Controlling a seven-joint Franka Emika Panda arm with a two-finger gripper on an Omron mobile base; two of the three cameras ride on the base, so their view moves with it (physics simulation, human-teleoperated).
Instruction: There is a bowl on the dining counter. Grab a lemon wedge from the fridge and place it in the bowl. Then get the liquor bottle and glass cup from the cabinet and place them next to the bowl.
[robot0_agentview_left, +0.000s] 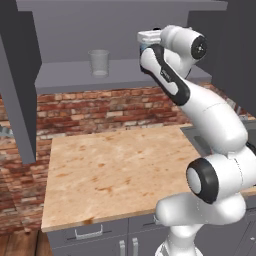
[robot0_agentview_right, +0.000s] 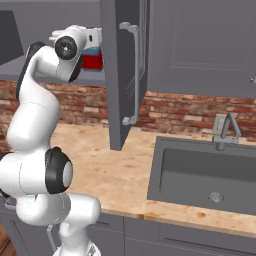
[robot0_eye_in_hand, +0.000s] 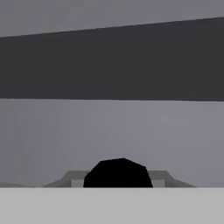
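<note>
Two open grey doors frame the cabinet (robot0_agentview_left: 120, 75) that we look into from the left base view, and on its grey shelf the glass cup (robot0_agentview_left: 99, 62) stands upright, left of the shelf's middle and near its front edge. Our arm reaches up to the right end of that same shelf. From the right base view we see the liquor bottle (robot0_agentview_right: 92, 56) there, red liquid below and blue shoulders above, standing right against the hand, with the open cabinet door (robot0_agentview_right: 122, 75) and its bar handle just beside it on the right. In the left base view only a sliver of blue shows behind the wrist.

Our gripper (robot0_eye_in_hand: 118, 173) looks along the inside of the cabinet in the hand view, where a black cap-like shape sits between the finger tips at the bottom. The jaws stand partly apart, and we cannot tell whether they clamp the bottle or merely straddle it.

Below the cabinet runs a brick wall (robot0_agentview_left: 100, 107) and a wood-topped counter (robot0_agentview_left: 115, 170), with a grey sink (robot0_agentview_right: 200, 172) and its faucet (robot0_agentview_right: 225, 130) set into the counter's right part.
</note>
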